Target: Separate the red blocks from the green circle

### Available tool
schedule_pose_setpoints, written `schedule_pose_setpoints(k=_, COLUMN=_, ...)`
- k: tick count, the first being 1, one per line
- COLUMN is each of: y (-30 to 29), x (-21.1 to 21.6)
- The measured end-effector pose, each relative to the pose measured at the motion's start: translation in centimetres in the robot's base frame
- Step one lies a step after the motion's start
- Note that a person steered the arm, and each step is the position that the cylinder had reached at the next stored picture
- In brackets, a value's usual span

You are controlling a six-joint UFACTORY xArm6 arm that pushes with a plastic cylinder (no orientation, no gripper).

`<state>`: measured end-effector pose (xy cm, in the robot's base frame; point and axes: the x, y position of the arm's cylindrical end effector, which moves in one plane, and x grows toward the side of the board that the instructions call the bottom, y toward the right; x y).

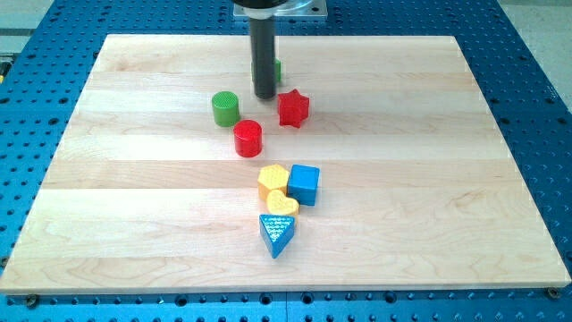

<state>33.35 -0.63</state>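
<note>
My tip [264,96] sat on wooden board [134,224], touching nothing, between green circle [225,108] at view's left and red star [293,108] at view's right. Red cylinder [248,139] lay just below, near green circle, apart. Green block [278,70] mostly hidden behind rod, shape unclear. Lower cluster: yellow hexagon [273,178], blue cube [304,184], yellow heart [282,206], blue triangle [277,233].

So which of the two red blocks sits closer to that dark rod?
The red star-shaped block, just right of my tip; the red cylinder lies lower.
</note>
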Motion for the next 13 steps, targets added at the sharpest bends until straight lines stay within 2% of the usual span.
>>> schedule_pose_setpoints(k=1, y=3.6, x=-0.2)
schedule_pose_setpoints(k=3, y=5.5, x=2.8)
schedule_pose_setpoints(k=4, y=0.7, x=4.3)
schedule_pose_setpoints(k=6, y=-4.8, x=9.2)
schedule_pose_setpoints(k=7, y=-10.1, x=10.7)
schedule_pose_setpoints(k=8, y=-9.3, x=9.6)
schedule_pose_setpoints(k=9, y=-4.5, x=12.7)
schedule_pose_setpoints(k=10, y=-8.4, x=15.4)
schedule_pose_setpoints(k=11, y=-14.7, x=15.4)
schedule_pose_setpoints(k=12, y=-11.3, x=14.9)
schedule_pose_setpoints(k=13, y=-4.8, x=12.9)
